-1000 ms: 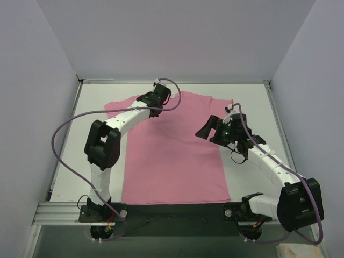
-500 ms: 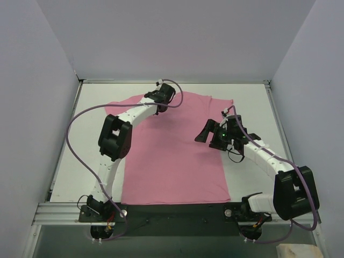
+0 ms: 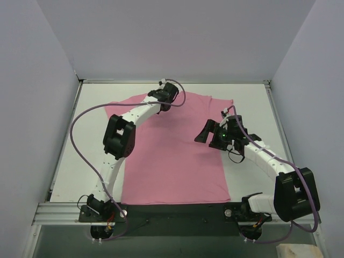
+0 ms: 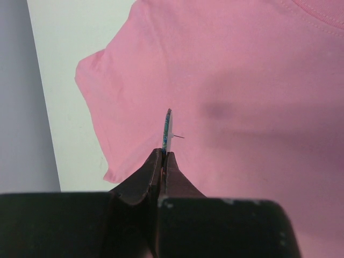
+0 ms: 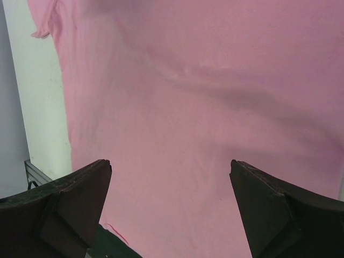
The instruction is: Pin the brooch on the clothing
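Flat pink T-shirt (image 3: 172, 166) across the middle of the bench (image 3: 252, 102), lying low, no hindrance to passing above. Roomy over its lower half and hem, between the two arms. Blocked near the collar by the left end effector (image 3: 163, 105) (pinched on the edge-on brooch (image 4: 168, 126), just above the fabric near a sleeve) and by its forearm slanting over the left-hand shoulder. Crowded at the right chest by the right end effector (image 3: 207, 131), fingers spread wide over the cloth. Looping purple cable (image 3: 80, 123) above the left bench strip. Hemmed in by white walls (image 3: 43, 80) left, right and far side, with bare bench strips along each.
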Controlling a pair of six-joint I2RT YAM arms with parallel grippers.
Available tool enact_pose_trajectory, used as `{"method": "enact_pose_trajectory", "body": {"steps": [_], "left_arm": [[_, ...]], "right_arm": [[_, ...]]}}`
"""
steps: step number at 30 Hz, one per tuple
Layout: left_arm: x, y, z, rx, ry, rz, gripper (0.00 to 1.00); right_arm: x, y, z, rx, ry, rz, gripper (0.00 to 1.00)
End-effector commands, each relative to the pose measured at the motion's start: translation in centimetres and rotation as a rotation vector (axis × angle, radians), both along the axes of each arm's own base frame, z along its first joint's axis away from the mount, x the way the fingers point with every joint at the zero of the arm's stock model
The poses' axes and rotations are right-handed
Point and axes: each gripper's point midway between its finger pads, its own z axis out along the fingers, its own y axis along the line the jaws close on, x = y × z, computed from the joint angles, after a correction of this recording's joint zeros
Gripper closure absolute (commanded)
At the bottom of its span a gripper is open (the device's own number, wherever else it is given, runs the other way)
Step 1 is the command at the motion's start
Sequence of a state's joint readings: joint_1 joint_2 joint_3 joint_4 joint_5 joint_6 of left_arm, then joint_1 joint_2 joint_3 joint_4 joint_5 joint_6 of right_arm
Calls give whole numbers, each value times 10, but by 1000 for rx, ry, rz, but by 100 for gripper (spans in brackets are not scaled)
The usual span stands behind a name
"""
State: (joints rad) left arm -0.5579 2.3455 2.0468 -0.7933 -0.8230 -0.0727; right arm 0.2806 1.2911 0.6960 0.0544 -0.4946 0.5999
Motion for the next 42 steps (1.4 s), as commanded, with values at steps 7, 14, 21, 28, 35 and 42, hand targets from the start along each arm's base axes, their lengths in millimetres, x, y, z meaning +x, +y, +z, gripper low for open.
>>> {"method": "enact_pose_trajectory", "body": {"steps": [7,14,21,28,35,42], "left_arm": [[4,7,-5,133,32,20,100],[3,8,-23,182,64,27,100],[-4,0,-57,247,125,6,100],[-19,-17,-82,301,165,-29,100],[-27,-36,-87,316,157,-66,100],[-19,-53,-65,188,100,-77,100]], "right_arm": [[-1,-2,8,4,-37,10,1],[-3,-2,8,6,-34,11,1],[-6,-3,7,1,-32,11,1],[-6,-6,12,-5,-55,2,1],[-7,-5,9,-5,-44,9,1],[-9,-6,9,-5,-45,9,1]]}}
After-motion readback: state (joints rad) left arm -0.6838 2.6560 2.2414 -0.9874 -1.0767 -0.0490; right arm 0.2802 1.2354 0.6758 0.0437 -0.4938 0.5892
